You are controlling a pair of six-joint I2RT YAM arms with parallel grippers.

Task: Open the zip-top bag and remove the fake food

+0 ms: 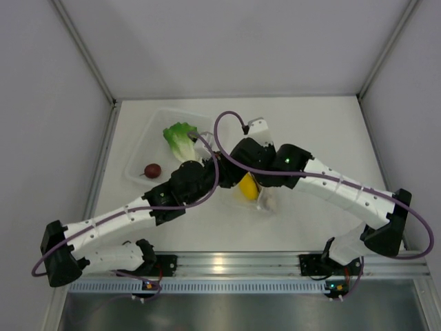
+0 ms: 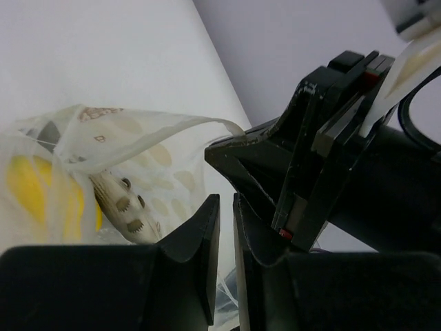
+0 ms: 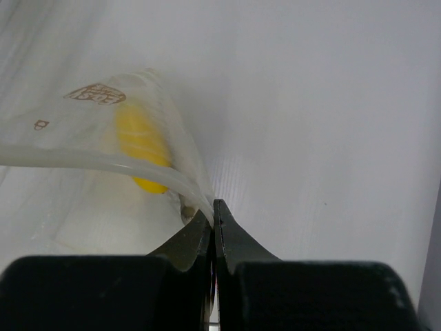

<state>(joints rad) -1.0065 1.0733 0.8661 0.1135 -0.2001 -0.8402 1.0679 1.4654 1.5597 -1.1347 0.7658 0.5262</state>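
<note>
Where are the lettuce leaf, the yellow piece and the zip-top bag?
lettuce leaf (image 1: 180,140): top external view, middle of the green leaf.
yellow piece (image 1: 248,186): top external view, centre of its visible yellow surface.
zip-top bag (image 3: 103,163): right wrist view, on the pale band along its rim.

Both arms have white plastic shells with black joints. On the shells of the left arm (image 1: 117,224) and the right arm (image 1: 344,193) there are rows of small dark dots. A thin purple cable (image 1: 216,134) runs along each arm in loose loops. One green light (image 1: 286,162) shines on a black joint of the right arm. The left gripper (image 2: 225,207) and the right gripper (image 3: 213,207) have matte black fingers (image 2: 193,262) that get narrow to the tip, with smooth inner faces.
</note>
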